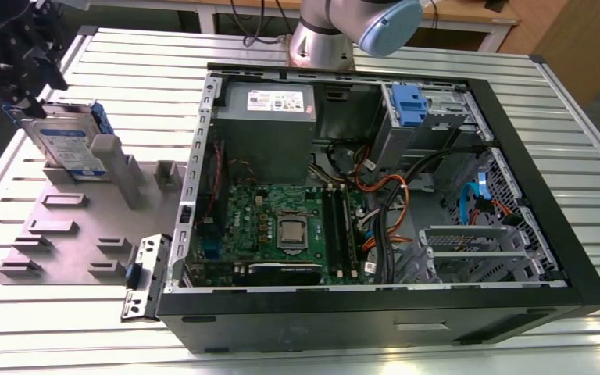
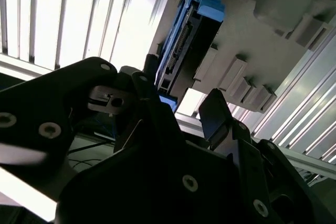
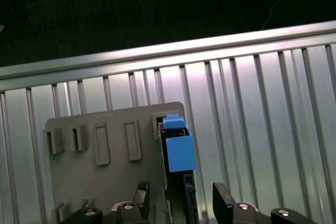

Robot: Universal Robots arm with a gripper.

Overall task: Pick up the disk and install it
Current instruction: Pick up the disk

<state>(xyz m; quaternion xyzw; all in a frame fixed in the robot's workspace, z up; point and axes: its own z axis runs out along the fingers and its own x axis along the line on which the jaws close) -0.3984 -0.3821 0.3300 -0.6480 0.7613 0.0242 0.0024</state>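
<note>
Exterior view, gripper: The black gripper point(image 1: 26, 98) hangs over the far corner of the table at the exterior view's left, just above the disk.
Exterior view, disk: The disk point(image 1: 66, 144), silver with a white-and-blue label and blue rails, stands on edge in a slot at the far end of the grey fixture plate point(image 1: 71, 234), outside the computer case.
Exterior view, computer case: The black computer case point(image 1: 383, 324) lies open on its side just beside the plate, towards the exterior view's right. Its motherboard point(image 1: 243, 215) and grey power supply point(image 1: 269, 105) are exposed, and a blue clip point(image 1: 409, 105) sits in a far bay.
Exterior view, table: The slatted metal table point(image 1: 550, 101) carries plate and case, with the arm's base point(image 1: 321, 43) at its far edge.
First wrist view, fingers: The two black fingers point(image 3: 223, 198) are spread, one on each side of the disk point(image 3: 179, 150), with a gap showing on both sides. The plate's empty slots lie beside the disk.
Second wrist view, fingers: The dark fingers point(image 2: 215, 111) stand apart here too, with the disk's connector edge point(image 2: 184, 40) beyond them, upright in the plate point(image 2: 247, 30).
</note>
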